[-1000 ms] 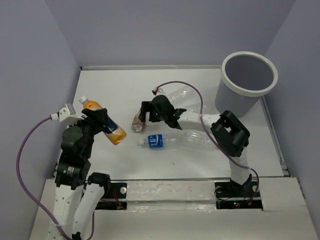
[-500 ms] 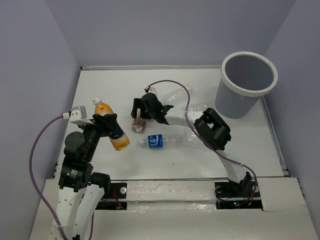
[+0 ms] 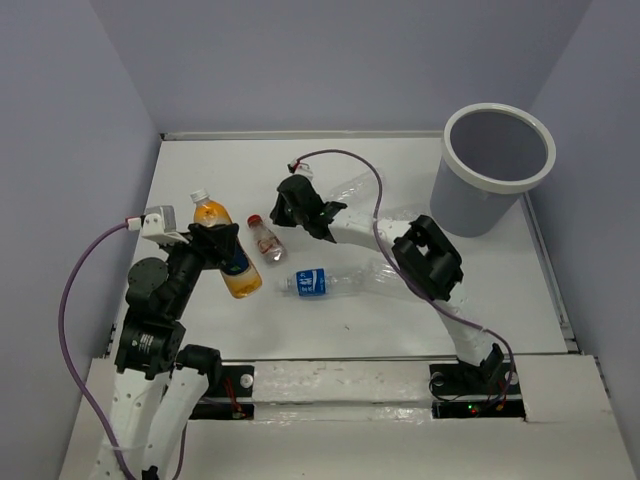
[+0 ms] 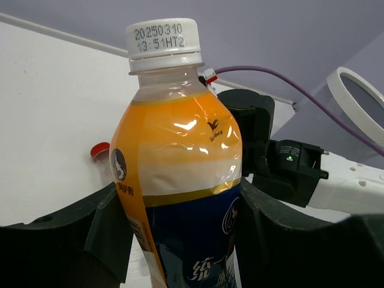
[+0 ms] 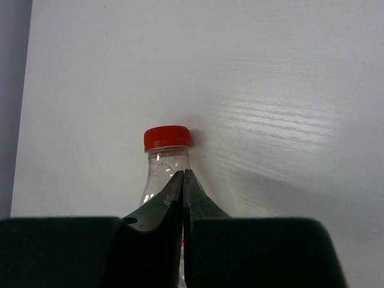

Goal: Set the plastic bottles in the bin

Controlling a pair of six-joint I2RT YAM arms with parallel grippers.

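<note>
Near the tabletop's [image 3: 350, 330] left edge, the left gripper [image 3: 218, 243] still holds the orange bottle [image 4: 180, 150] clamped and raised. Mid-table, the right gripper [image 5: 183, 180] has just snapped shut on nothing. The red-capped bottle [image 3: 265, 240] lies loose just beside its tips, so I'd say that grab needs redoing. The bin [image 3: 465, 205] stands at the far right corner.
</note>
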